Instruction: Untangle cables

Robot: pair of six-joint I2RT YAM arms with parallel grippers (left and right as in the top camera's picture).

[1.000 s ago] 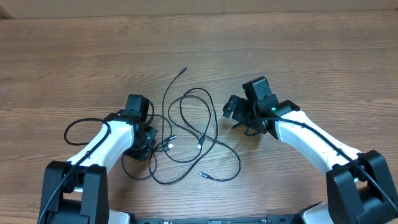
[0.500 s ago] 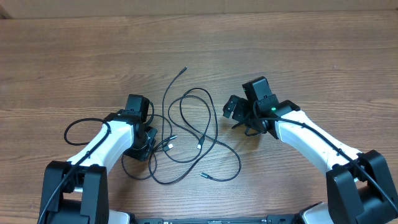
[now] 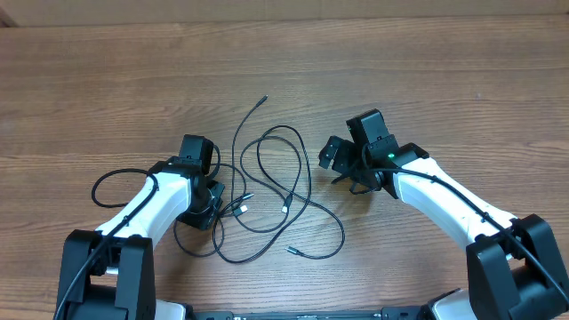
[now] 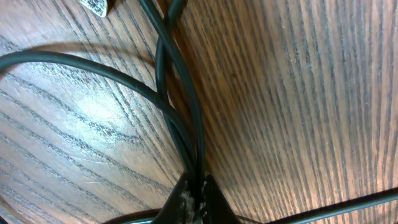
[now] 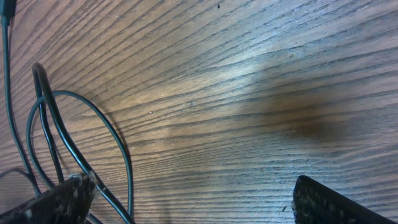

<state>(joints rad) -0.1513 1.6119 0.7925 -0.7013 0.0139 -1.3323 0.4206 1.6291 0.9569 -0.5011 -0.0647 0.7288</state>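
Several thin black cables (image 3: 276, 182) lie in a loose tangle of loops at the middle of the wooden table. A plug end (image 3: 264, 100) points away from me, and silver tips (image 3: 286, 207) show among the loops. My left gripper (image 3: 212, 203) is down on the tangle's left side. In the left wrist view the left gripper (image 4: 194, 200) is shut on three cable strands (image 4: 183, 106) that cross just ahead of it. My right gripper (image 3: 340, 165) stands to the right of the loops. In the right wrist view the right gripper (image 5: 196, 205) is open with bare wood between its fingers, and cable loops (image 5: 74, 137) lie beside its left finger (image 5: 56, 202).
A thicker black arm cable (image 3: 111, 182) arcs out beside the left arm. The wooden table (image 3: 444, 71) stretches wide beyond and to both sides of the tangle. Both arm bases sit at the near edge.
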